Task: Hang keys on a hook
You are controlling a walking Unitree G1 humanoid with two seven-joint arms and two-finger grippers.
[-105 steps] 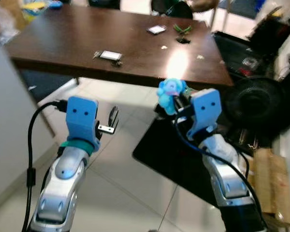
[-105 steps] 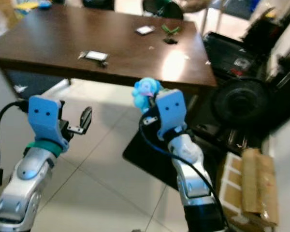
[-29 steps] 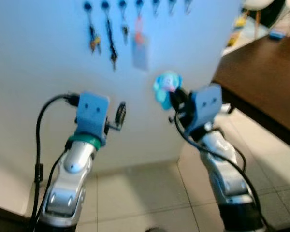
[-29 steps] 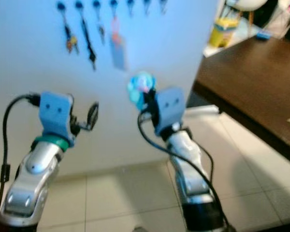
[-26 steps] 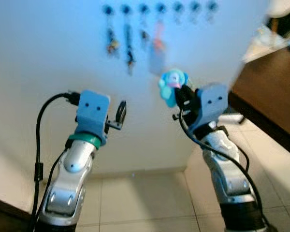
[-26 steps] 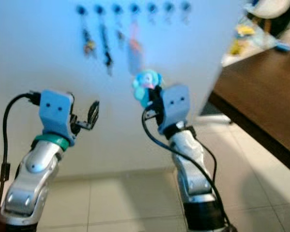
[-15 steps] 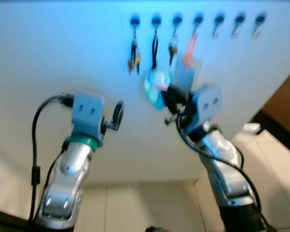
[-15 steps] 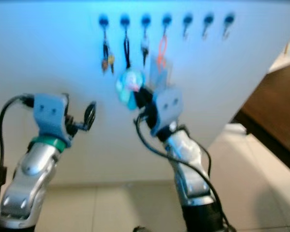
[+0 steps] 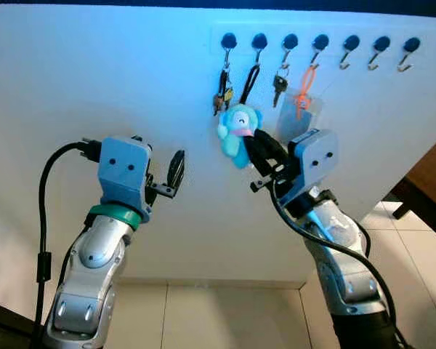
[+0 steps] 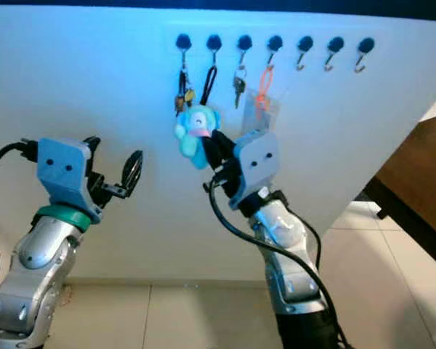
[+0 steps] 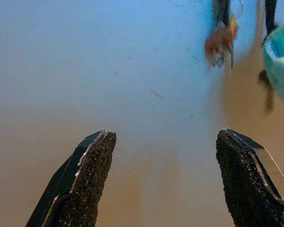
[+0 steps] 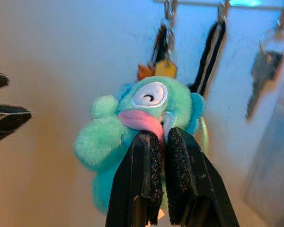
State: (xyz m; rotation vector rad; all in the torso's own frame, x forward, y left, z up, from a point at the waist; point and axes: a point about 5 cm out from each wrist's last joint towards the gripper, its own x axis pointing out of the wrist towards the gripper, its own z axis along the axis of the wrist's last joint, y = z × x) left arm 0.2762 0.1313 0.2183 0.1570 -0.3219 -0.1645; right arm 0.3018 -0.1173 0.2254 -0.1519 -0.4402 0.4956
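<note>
Eye views: I've turned from the table to the white wall since 3.6 s ago, so my right tool (image 9: 256, 149), pinched on the fuzzy teal plush keychain (image 9: 236, 134), now sits just below the hook row (image 9: 351, 42), w/ three right hooks free. L wrist: left tool (image 11: 163, 182) wide open, empty, rough black pads. R wrist: plush soft, metal keys (image 12: 267, 71) hang behind.

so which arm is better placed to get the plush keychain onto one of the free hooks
The right. The right gripper is already shut on the plush keychain and raised just below the hook row, whose three free hooks lie on its side. The left gripper is open, holds nothing, and sits lower and farther from them.
</note>
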